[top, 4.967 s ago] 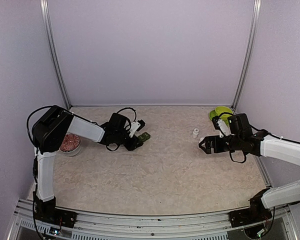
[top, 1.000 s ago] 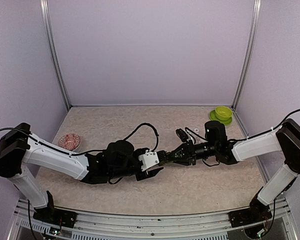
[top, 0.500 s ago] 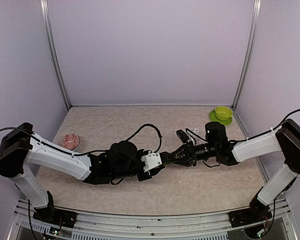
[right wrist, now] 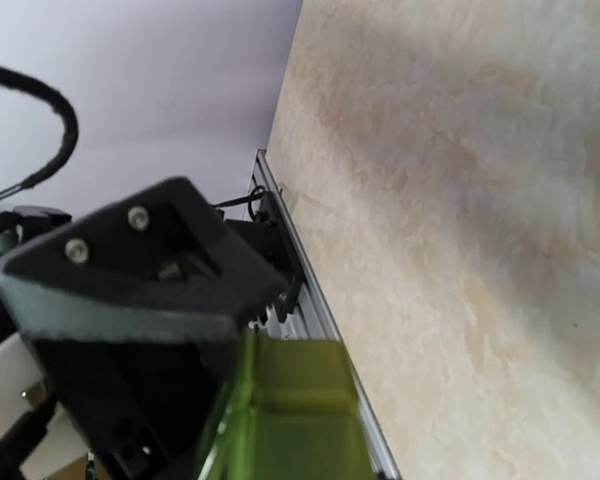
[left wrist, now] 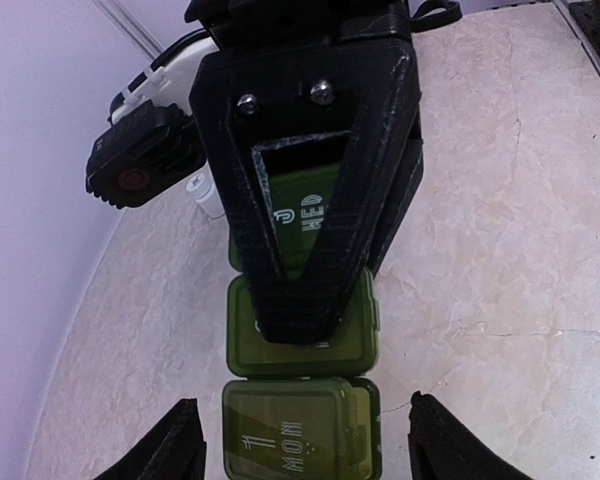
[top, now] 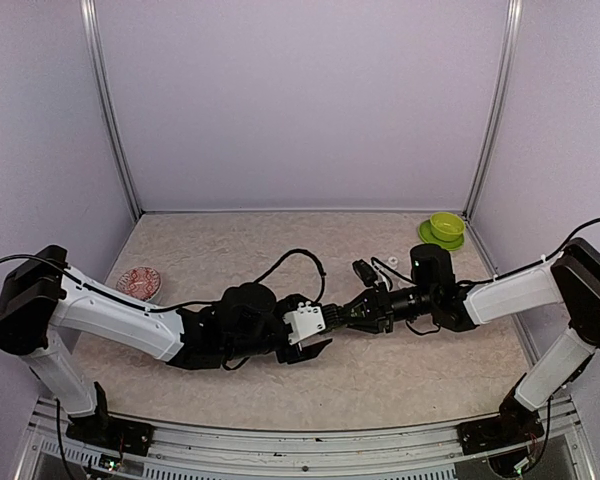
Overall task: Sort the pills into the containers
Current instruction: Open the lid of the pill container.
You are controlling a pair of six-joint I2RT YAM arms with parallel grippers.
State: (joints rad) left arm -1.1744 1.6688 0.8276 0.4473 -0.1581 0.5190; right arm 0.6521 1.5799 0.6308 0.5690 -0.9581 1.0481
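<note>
Now the left gripper (left wrist: 307,433) stands released: half a second ago its fingers were drawn in on the near end of the containers (left wrist: 357,335), and in the top view the lower finger has since swung down and away, so the jaws gape on either side of the strip without touching it. Five seconds ago the arms were far apart, the left one with the strip at the back left of the table (top: 380,380) and the right one beside the lime-green bowl (top: 446,226); now both reach to the middle and meet nose to nose. The right gripper (top: 338,318) is unchanged over the last second, clenched on the containers and holding the strip out level above the table, its free end pointing toward the left arm. In the left wrist view the nearest compartment reads MON and sits between the spread fingertips (left wrist: 175,440), its lid down. The right arm's black finger lies over the middle compartment and most of the far one, so only a few letters show through its cut-out. Behind it sit the right wrist camera (left wrist: 140,168) and a small white bottle (left wrist: 202,195) on the table. The right wrist view is blocked only at the lower left by that same finger and a green edge of the strip. A red patterned dish (top: 138,283) rests at the left, well apart; what it holds I cannot tell.
</note>
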